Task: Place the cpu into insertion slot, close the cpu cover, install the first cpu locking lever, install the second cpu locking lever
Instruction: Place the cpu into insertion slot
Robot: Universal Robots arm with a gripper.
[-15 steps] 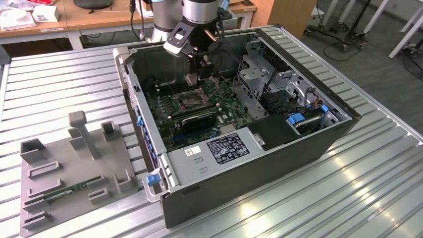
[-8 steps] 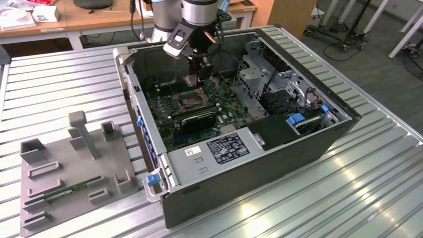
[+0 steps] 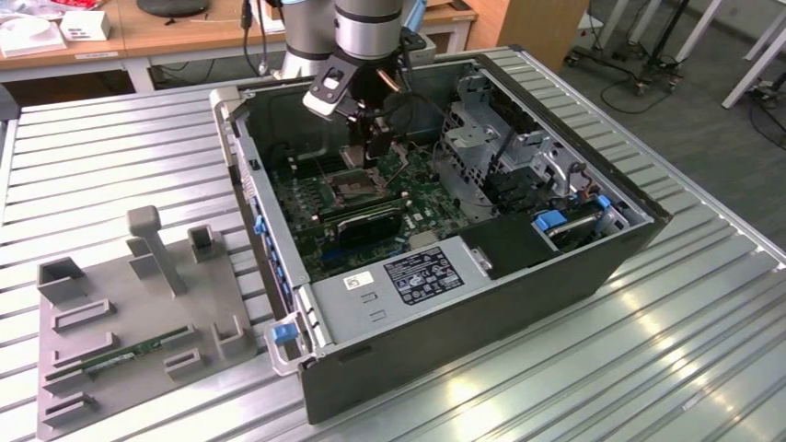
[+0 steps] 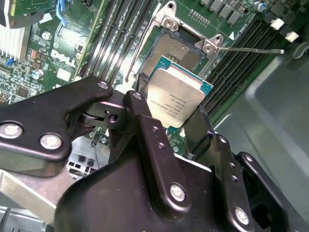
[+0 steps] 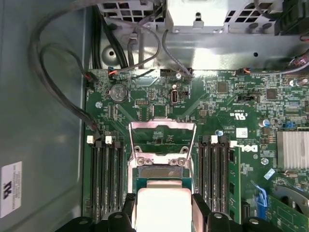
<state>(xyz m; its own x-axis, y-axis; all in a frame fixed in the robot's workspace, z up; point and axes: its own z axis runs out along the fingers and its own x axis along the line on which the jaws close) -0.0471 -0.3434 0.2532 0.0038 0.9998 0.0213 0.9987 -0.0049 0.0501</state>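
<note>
My gripper (image 4: 170, 112) is shut on the cpu (image 4: 176, 99), a pale silver square chip with a green rim, gripped by two opposite edges between the black fingers (image 4: 197, 126). The chip hangs a little above the insertion slot (image 4: 182, 48), whose dark square is partly open to view. In the first wrist view the cpu (image 5: 163, 207) sits in front of the insertion slot (image 5: 159, 170). The cpu cover (image 5: 162, 136) is swung open behind it. A thin locking lever (image 4: 251, 49) sticks out sideways. In the exterior view the gripper (image 3: 375, 140) is inside the case over the insertion slot (image 3: 350, 184).
Black memory slots (image 5: 108, 179) flank the socket on both sides. The open computer case (image 3: 590, 249) holds a white-labelled power supply (image 3: 411, 272) and a grey drive cage (image 3: 491, 147). Loose cables (image 5: 63, 87) run along the case wall. A grey fixture (image 3: 123, 313) stands on the exterior view's left.
</note>
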